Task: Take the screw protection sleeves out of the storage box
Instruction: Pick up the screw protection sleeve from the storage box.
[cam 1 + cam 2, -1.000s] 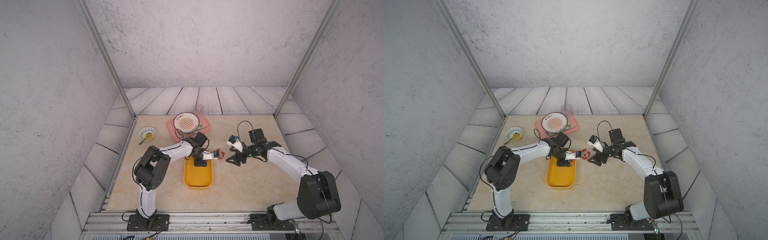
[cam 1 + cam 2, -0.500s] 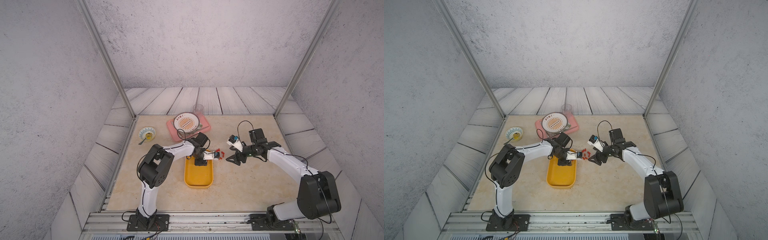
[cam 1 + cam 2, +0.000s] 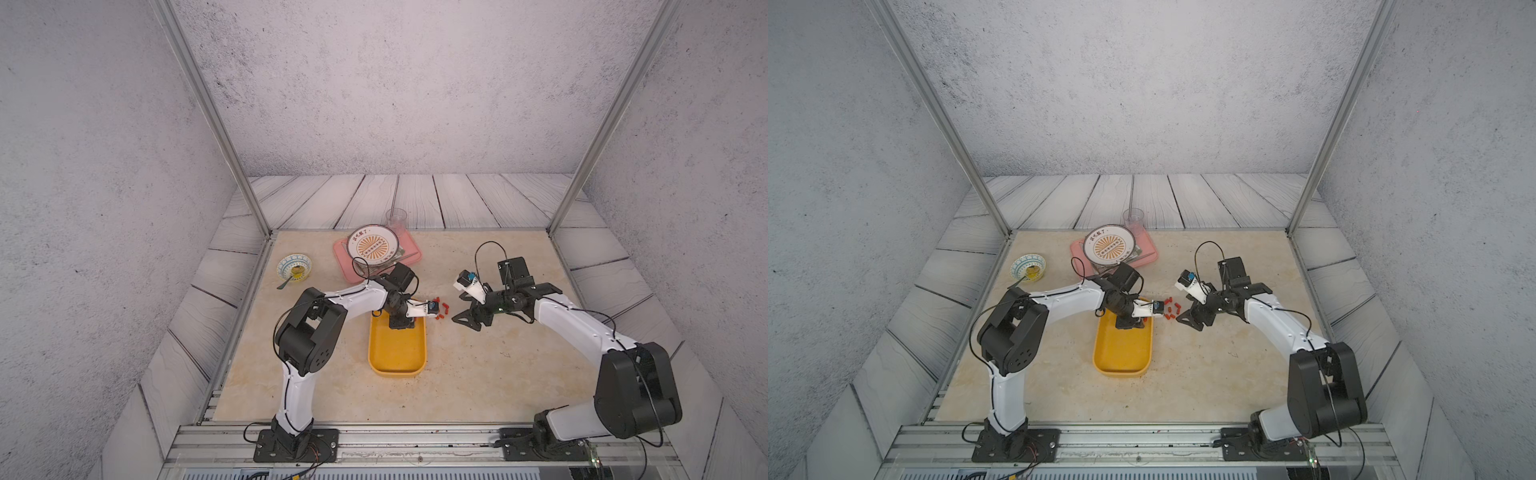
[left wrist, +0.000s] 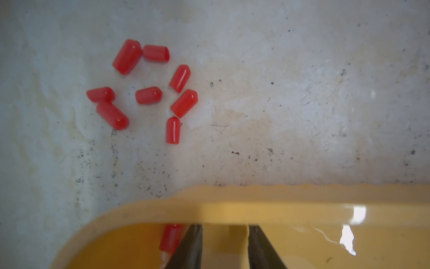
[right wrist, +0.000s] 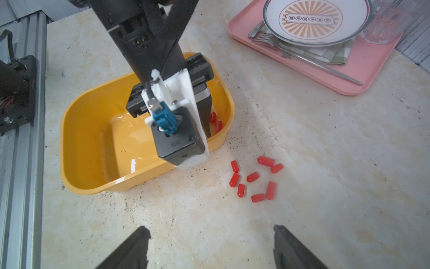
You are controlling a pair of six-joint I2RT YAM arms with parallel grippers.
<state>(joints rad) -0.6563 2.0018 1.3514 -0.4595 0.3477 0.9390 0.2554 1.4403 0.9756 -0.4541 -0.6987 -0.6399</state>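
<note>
**Last pieces in the corner:** The left gripper (image 4: 224,229) is down in the 1 o'clock corner of the yellow storage box (image 3: 397,357), as both top views show, with the job close to done. Eight red screw protection sleeves (image 4: 149,95) already lie loosely bunched on the worktop (image 3: 478,374), just outside the box at about 2 o'clock. At least two more sleeves (image 5: 218,125) sit on the box floor against the corner wall.

The left fingers (image 4: 190,246) stand parted with nothing between them. The nearer sleeve lies just beside one finger and outside the gap, apparently on its 12 o'clock side, though the wrist camera body (image 5: 176,139) hides much of this from above.

The step in hand looks to be picking out the last pieces. The next move likely calls for shifting the fingers to straddle one sleeve before pinching. The right gripper (image 5: 211,229) hovers at about 3 o'clock of the pile, fingers spread wide and empty.
</note>
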